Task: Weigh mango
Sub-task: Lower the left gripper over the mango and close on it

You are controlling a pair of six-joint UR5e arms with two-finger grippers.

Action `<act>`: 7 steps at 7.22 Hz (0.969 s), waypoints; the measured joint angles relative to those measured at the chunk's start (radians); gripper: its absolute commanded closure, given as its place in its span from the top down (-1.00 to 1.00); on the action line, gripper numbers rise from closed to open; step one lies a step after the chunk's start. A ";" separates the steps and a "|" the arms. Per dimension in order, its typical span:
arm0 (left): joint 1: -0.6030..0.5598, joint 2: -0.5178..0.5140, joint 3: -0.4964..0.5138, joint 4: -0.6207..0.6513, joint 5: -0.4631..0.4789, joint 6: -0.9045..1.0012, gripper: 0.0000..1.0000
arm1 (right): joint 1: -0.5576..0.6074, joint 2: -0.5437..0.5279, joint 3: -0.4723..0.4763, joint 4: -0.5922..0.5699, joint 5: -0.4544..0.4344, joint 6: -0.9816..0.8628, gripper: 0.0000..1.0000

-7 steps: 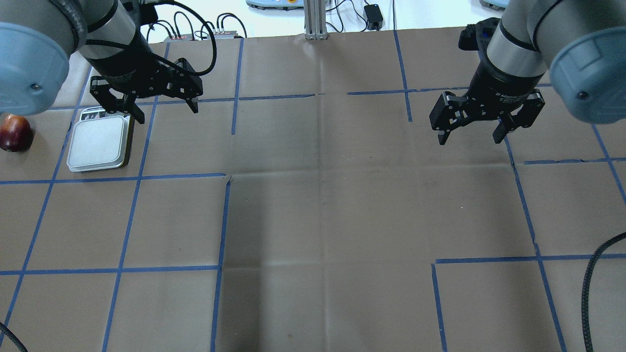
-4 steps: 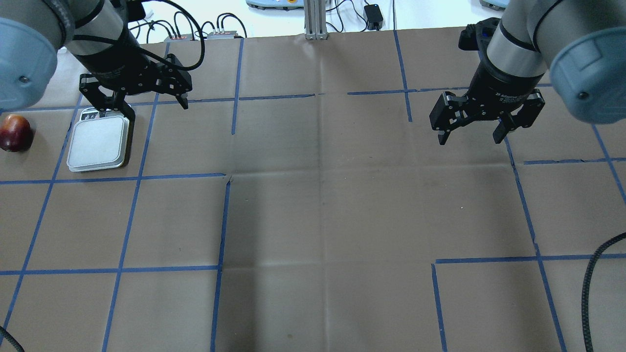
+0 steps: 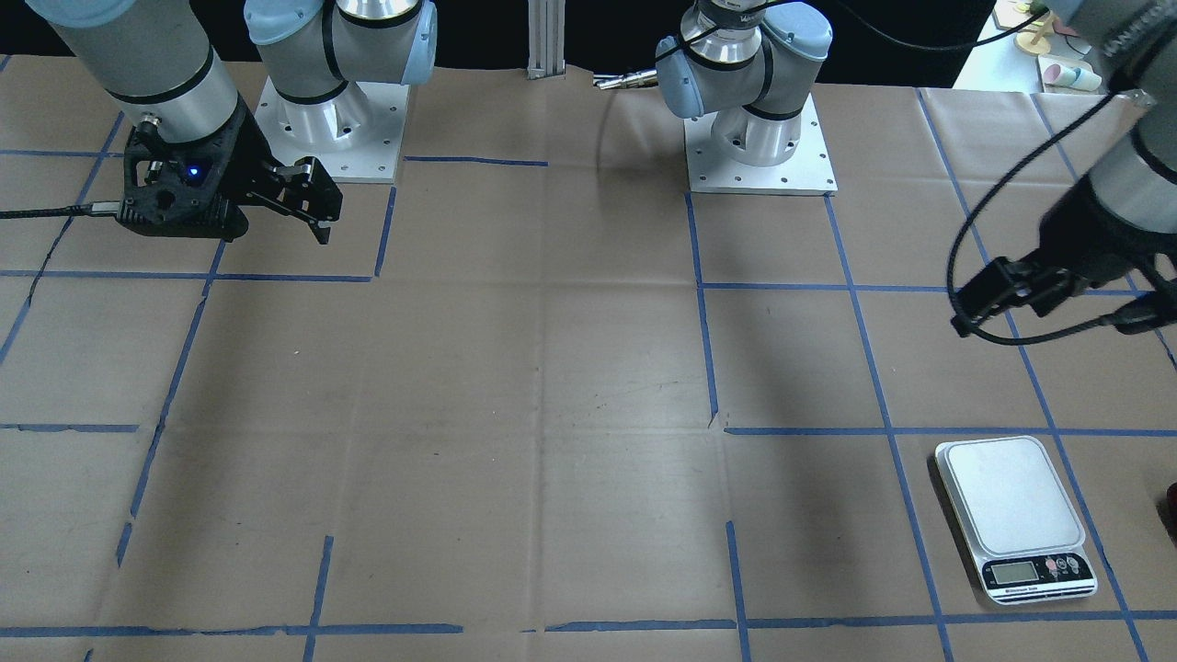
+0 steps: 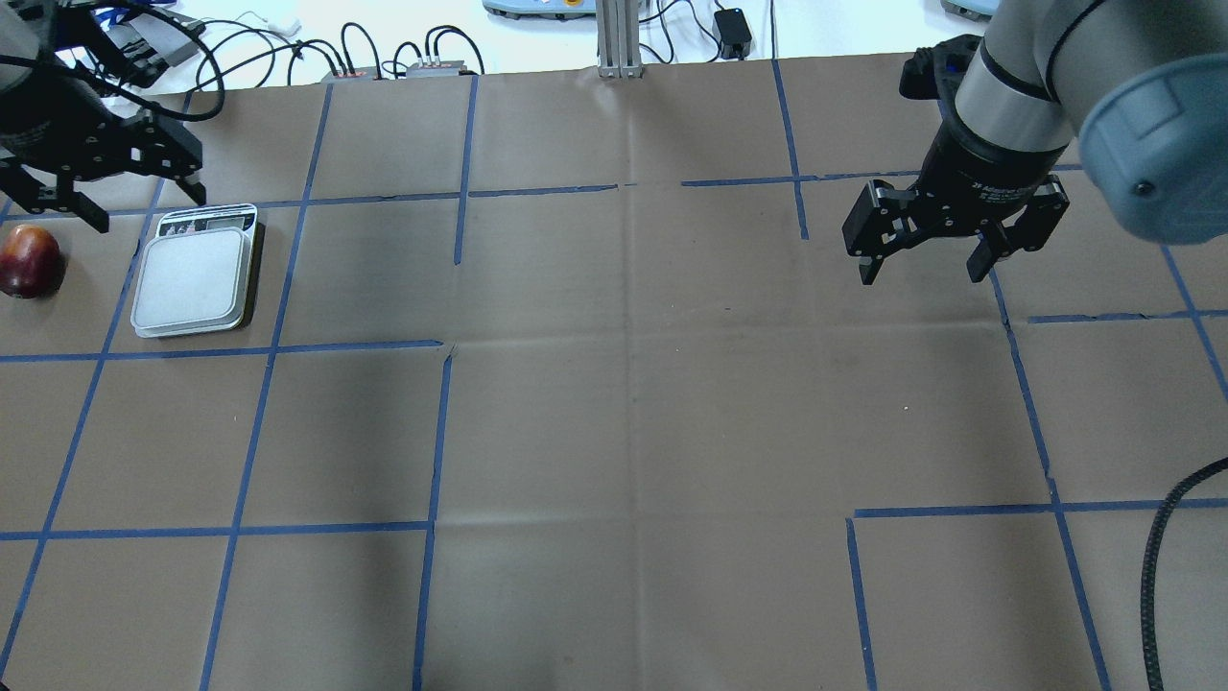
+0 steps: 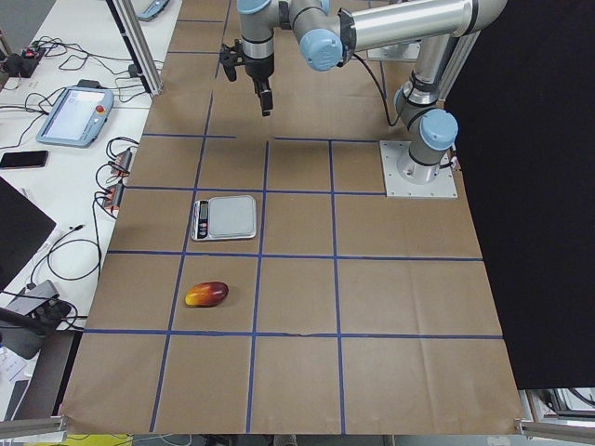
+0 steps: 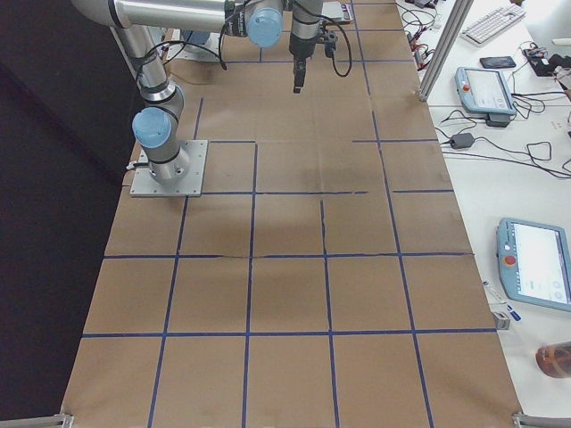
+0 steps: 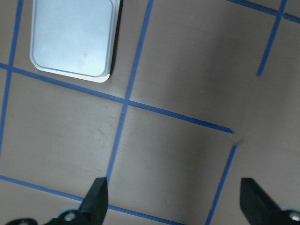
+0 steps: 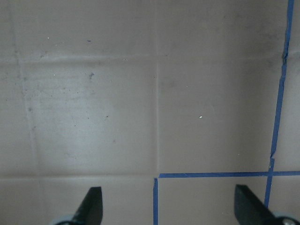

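The mango (image 4: 31, 261), dark red with an orange-yellow end, lies on the brown paper at the overhead view's far left, beside the scale (image 4: 195, 280). It also shows in the exterior left view (image 5: 206, 295). The scale has an empty silver plate and shows in the front-facing view (image 3: 1011, 501) and the left wrist view (image 7: 72, 40). My left gripper (image 4: 151, 213) is open and empty in the air, high above the table. My right gripper (image 4: 923, 274) is open and empty, far off on the right side.
Blue tape lines grid the paper-covered table. An aluminium post (image 4: 619, 38) and cables with small boxes (image 4: 403, 62) sit along the far edge. A black cable (image 4: 1161, 576) hangs at the near right. Both arm bases (image 3: 759, 138) stand at the robot's side.
My left gripper has moved left in the overhead view, from over the scale's far right corner to its far left, nearer the mango. The right arm, mango and scale have not moved.
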 measured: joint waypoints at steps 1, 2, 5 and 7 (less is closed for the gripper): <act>0.080 -0.063 0.059 0.005 0.002 0.115 1.00 | 0.000 0.000 0.000 0.000 0.000 0.000 1.00; 0.159 -0.140 0.134 0.007 0.003 0.232 1.00 | 0.000 0.000 0.000 0.000 0.000 0.000 1.00; 0.330 -0.402 0.357 0.055 0.004 0.512 1.00 | 0.000 0.000 0.000 0.000 0.000 0.000 1.00; 0.379 -0.550 0.418 0.183 0.002 0.600 1.00 | 0.000 0.000 0.000 0.000 0.000 0.000 1.00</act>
